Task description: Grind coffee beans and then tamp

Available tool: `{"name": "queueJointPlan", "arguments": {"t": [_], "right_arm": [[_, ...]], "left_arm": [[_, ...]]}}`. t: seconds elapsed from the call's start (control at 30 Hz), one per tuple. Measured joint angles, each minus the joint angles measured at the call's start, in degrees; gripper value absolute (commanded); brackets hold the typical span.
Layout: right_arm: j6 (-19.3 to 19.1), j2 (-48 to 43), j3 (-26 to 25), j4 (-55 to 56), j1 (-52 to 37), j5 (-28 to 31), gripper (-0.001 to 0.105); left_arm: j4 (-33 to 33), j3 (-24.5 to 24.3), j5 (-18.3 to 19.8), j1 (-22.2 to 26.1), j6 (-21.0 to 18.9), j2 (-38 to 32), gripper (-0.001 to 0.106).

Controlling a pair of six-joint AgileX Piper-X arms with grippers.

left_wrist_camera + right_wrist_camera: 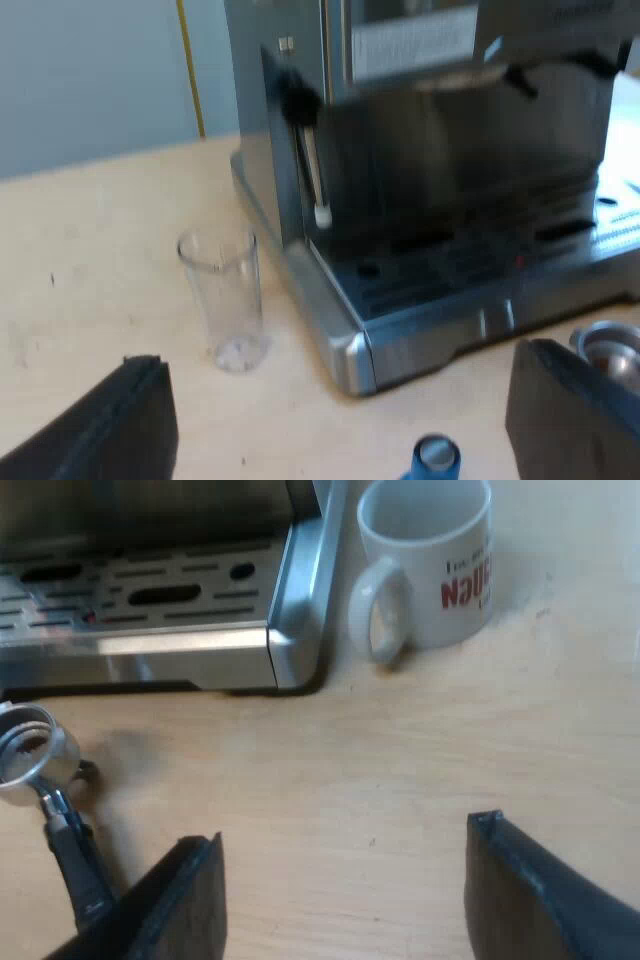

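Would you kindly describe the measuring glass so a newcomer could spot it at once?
Find the espresso machine. On the table beside its base corner, near the steam wand, stands the measuring glass, upright and apart from the machine. It alone is clear and see-through; the tamper is blue, the mug white.

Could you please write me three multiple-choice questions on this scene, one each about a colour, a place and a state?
1. The lettering on the mug is: A red; B green; C blue.
2. The holder is: A inside the mug; B loose on the table before the machine; C locked into the machine.
3. The glass is: A lying on its side; B pinched between fingers; C standing upright.
Answers: 1 A, red letters show on its white side; 2 B, its basket and handle rest on the wood; 3 C, its open mouth faces up beside the machine's corner.
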Motion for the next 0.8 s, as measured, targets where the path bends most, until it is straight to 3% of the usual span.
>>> {"name": "queueJointPlan", "arguments": {"t": [0.37, 0.8], "right_arm": [[0.0, 0.1, 8.3, -4.5, 0.0, -0.2, 0.055], [0.0, 0.1, 10.7, -6.1, 0.0, -0.2, 0.055]], "left_arm": [[-0.1, 4.9, -0.1, 0.0, 0.0, 0.0, 0.07], [-0.1, 4.9, -0.1, 0.0, 0.0, 0.0, 0.07]]}}
